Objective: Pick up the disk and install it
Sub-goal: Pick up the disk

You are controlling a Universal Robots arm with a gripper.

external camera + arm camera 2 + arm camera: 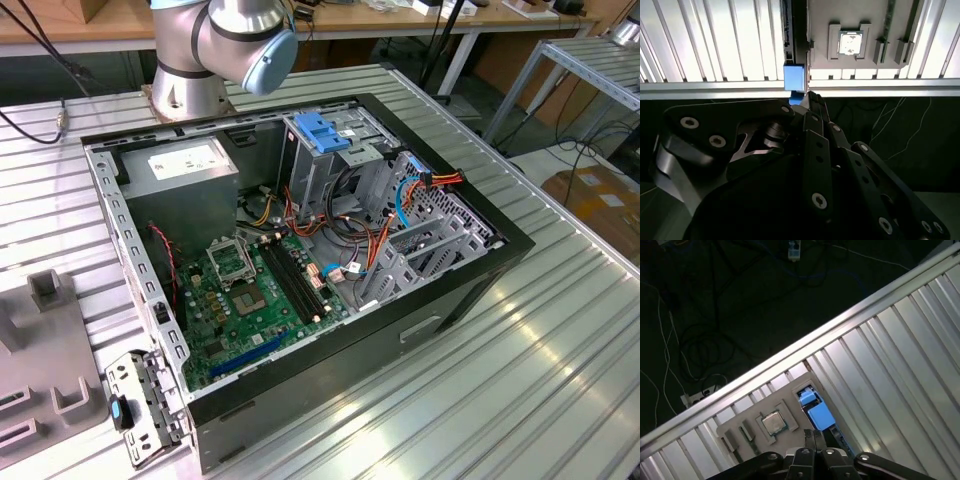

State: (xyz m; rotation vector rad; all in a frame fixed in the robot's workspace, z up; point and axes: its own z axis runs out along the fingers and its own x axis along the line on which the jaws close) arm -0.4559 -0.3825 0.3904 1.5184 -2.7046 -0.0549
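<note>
The disk (145,405) stands on edge in a grey fixture near the table edge, outside the exterior view. It is a silver metal slab with a blue plastic rail. In both wrist views it appears edge-on from high above, its blue rail (794,76) (817,412) in the grey fixture. My gripper (810,95) (815,432) hangs far above the table edge. Its black fingers are pressed together with nothing between them, and the tips line up with the blue rail.
A metal drive cage (345,165) with a blue latch (322,128) sits at the back of the case, by a grey power-supply box (185,165). Loose cables (400,195) cross the case interior. The grey fixture (50,350) (850,20) holds a processor chip (850,42) (773,422). The arm's base (195,70) stands behind the case.
</note>
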